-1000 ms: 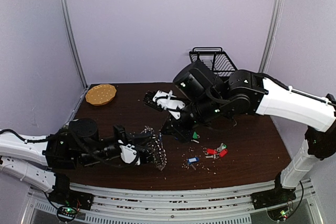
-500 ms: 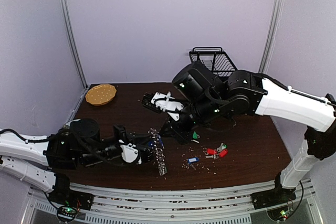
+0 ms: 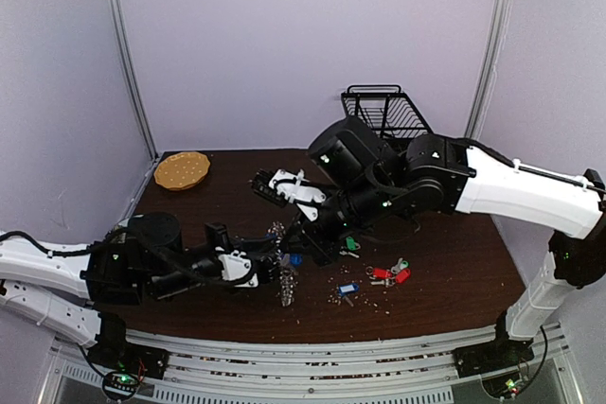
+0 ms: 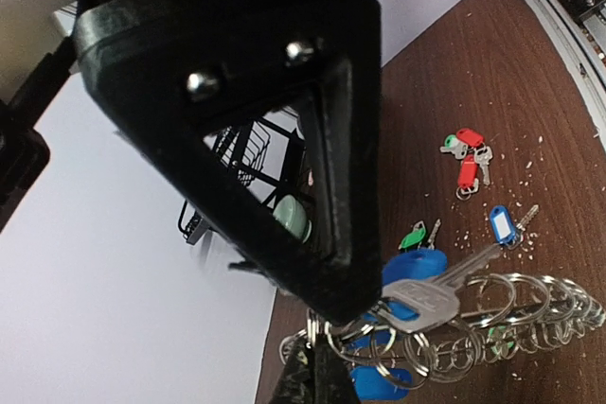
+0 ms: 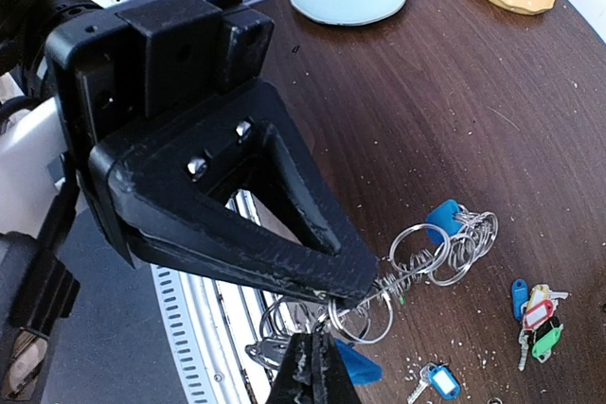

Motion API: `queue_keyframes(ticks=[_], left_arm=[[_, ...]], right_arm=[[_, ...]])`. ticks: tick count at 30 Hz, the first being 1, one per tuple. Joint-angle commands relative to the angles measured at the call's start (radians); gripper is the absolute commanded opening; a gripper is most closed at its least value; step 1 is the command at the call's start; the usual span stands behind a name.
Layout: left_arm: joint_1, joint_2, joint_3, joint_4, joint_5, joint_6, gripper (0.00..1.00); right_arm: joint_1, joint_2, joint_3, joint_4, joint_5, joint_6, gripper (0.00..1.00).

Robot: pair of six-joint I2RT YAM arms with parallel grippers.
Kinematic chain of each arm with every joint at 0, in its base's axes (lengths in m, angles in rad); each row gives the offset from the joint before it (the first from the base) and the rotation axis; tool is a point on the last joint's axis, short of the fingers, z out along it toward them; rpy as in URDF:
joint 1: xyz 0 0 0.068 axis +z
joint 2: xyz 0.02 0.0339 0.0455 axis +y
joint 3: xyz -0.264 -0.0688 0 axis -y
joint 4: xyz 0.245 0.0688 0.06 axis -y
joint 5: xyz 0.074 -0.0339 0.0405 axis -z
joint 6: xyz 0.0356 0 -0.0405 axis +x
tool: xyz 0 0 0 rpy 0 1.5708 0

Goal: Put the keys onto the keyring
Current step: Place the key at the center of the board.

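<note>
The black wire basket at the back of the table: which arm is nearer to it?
Right. The right arm bends just in front of the black wire basket; the left arm lies low at the near left, far from it.

Right jaws moved left, down to left jaws; keyring (image 3: 286,281) now bunched, narrower.

The keyring (image 3: 284,276), a chain of small linked silver split rings, hangs bunched, its upper end raised above the table (image 3: 445,281). A silver key (image 4: 431,298) with a blue tag sits among its rings. To its right, a green-tagged key (image 3: 351,244), red-tagged keys (image 3: 390,274) and a blue-tagged key (image 3: 347,288) lie flat on the table.
</note>
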Motion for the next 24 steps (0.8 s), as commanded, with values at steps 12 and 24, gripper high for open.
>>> queue_keyframes(ticks=[12,24], left_arm=[[0.002,-0.075,-0.082,0.271,0.180,-0.407,0.00],[0.032,-0.118,-0.119,0.346,0.387,-0.512,0.00]], right_arm=[[-0.159,-0.263,-0.516,0.248,-0.055,0.050,0.00],[-0.172,-0.180,-0.761,0.431,-0.112,0.173,0.00]])
